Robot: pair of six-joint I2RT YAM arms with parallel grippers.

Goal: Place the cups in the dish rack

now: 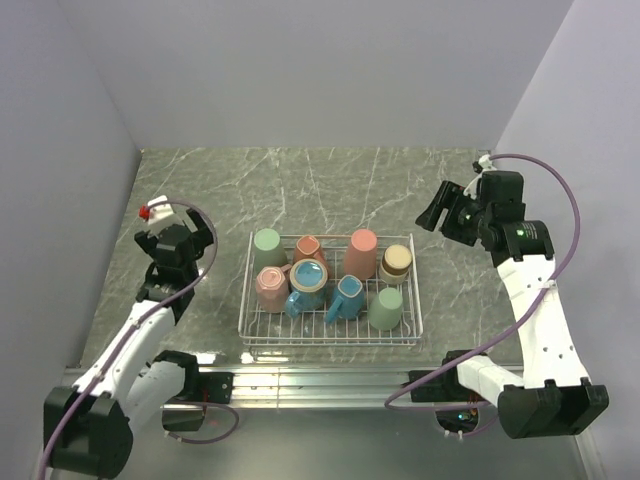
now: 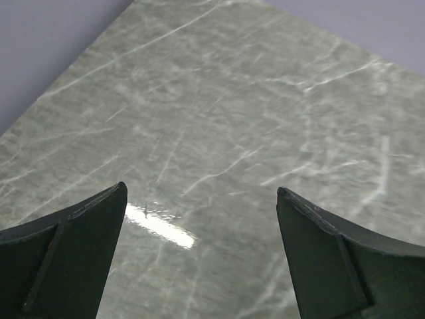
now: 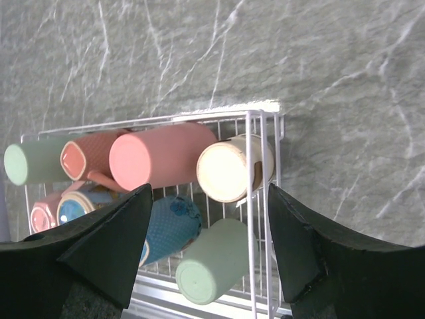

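- Fingers (image 2: 60,266) of the left gripper (image 2: 200,193) are seen spread wide, with nothing between them. Only bare marbled table (image 2: 232,100) is framed beneath.
- Fingers (image 3: 99,259) of the right gripper (image 3: 209,193) are likewise held apart and empty. They are raised beyond the right end of the dish rack (image 3: 262,153), and nothing is touched.
- Below the right gripper, the short brown cup (image 3: 232,166) is seen in the rack's far right corner, a cream face turned to the camera. The pink cup (image 3: 163,156) lies just beside it.
- From above, six more cups are counted inside the rack:
  - a sage green cup (image 1: 267,245) at the far left
  - a salmon cup (image 1: 310,248)
  - a pink mug (image 1: 272,288)
  - a blue mug (image 1: 307,280)
  - a second blue mug (image 1: 347,297)
  - a second sage green cup (image 1: 386,308) at the near right
- No cup is seen on the table outside the rack. The left gripper is still moving well to the rack's left.
- The loading step is therefore judged to be finished, since all eight cups are held by the rack and neither gripper carries anything.
- No further grasp appears to be called for. The next move is judged to be a retreat of both arms away from the rack, kept high enough that the wire rim and the standing cups are not clipped.
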